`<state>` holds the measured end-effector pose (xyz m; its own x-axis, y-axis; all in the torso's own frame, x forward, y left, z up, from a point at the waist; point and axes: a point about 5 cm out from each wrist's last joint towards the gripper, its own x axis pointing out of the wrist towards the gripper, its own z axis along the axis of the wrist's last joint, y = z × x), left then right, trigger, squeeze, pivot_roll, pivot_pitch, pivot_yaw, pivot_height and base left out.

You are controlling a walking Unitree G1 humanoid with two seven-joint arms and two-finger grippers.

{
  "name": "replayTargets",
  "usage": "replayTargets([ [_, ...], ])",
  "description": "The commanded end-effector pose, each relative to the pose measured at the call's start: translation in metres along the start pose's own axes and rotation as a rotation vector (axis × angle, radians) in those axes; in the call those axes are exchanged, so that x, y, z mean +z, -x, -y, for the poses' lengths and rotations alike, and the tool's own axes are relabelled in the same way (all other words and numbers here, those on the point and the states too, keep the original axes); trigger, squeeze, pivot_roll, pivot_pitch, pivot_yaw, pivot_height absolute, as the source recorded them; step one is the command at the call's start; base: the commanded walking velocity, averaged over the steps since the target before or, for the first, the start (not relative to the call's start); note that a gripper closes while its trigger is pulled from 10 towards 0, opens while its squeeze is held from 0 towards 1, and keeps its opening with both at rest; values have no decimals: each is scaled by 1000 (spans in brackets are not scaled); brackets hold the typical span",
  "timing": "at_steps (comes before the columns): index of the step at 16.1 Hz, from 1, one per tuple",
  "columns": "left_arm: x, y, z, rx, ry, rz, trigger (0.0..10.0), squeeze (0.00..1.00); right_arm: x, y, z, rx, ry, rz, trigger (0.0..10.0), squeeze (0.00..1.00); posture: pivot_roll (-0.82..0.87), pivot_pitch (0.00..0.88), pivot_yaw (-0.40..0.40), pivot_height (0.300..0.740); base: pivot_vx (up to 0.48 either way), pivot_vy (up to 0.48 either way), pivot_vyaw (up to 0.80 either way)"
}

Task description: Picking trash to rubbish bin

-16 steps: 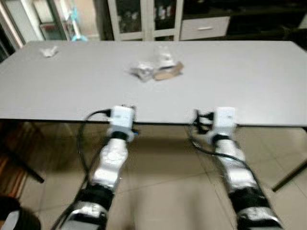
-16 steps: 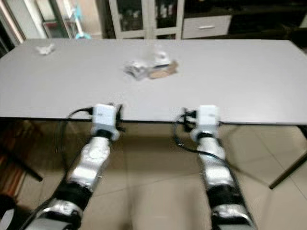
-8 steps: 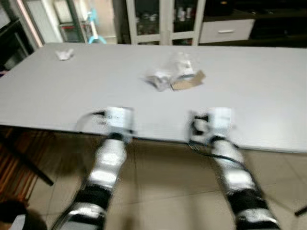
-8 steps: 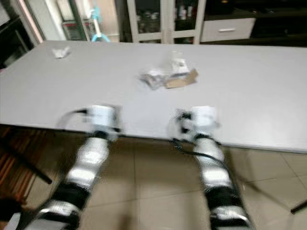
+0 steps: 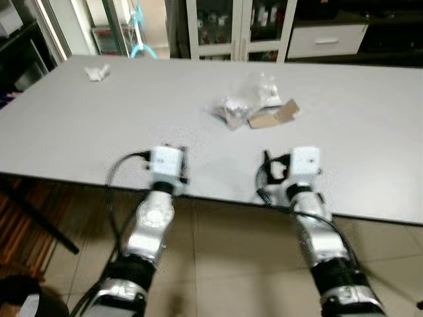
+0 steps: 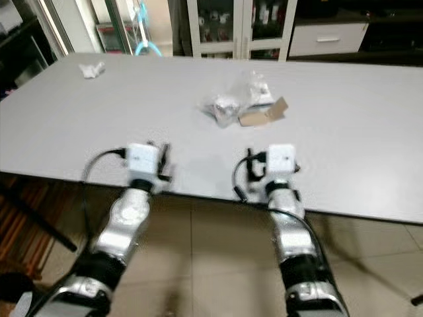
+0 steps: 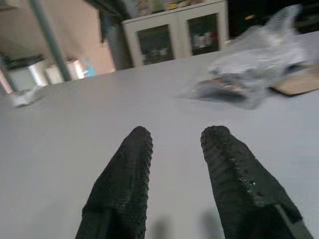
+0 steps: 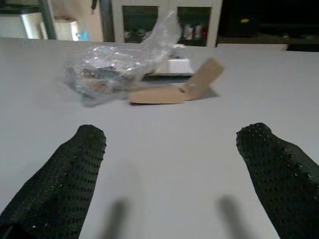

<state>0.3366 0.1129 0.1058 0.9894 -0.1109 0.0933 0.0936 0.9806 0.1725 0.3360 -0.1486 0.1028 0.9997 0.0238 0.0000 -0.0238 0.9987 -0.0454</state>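
1. Grey counter [image 5: 79, 125], wide and flat, stood before a row of glass-door cabinets [image 5: 231, 30].
2. Clear crumpled plastic bag [image 5: 243, 102] lay near the counter's middle, touching a brown cardboard scrap [image 5: 274, 116] on its right side.
3. White crumpled paper wad [image 5: 98, 71] sat at the far left of the counter, well apart from the bag.
4. Left claw [image 7: 174, 137] hovered low over the counter's near edge, fingers slightly parted, holding nothing.
5. Right claw [image 8: 172, 137] hovered beside it, fingers spread wide and empty, the bag and cardboard ahead of it.
6. Beige tiled floor [image 5: 225, 264] lay below the counter.
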Motion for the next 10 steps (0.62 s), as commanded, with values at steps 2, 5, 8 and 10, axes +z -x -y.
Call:
replayTargets([
  [2, 1, -1, -4, -3, -3, 7, 10000, 1000, 2, 0, -2, 0, -8, 6, 10000, 0, -63, 30, 41, 740, 0, 0, 0],
  [5, 1, -1, -3, -14, 0, 5, 10000, 1000, 2, -1, -2, 0, -8, 5, 10000, 0, -64, 30, 42, 740, 0, 0, 0],
  [8, 2, -1, 0, -31, 12, 10, 10000, 1000, 2, -1, -2, -1, -8, 5, 10000, 0, -65, 29, 42, 740, 0, 0, 0],
  [10, 2, 0, 0, -35, 12, 11, 10000, 1000, 2, -1, -2, 0, -7, 4, 10000, 0, -63, 30, 40, 740, 0, 0, 0],
])
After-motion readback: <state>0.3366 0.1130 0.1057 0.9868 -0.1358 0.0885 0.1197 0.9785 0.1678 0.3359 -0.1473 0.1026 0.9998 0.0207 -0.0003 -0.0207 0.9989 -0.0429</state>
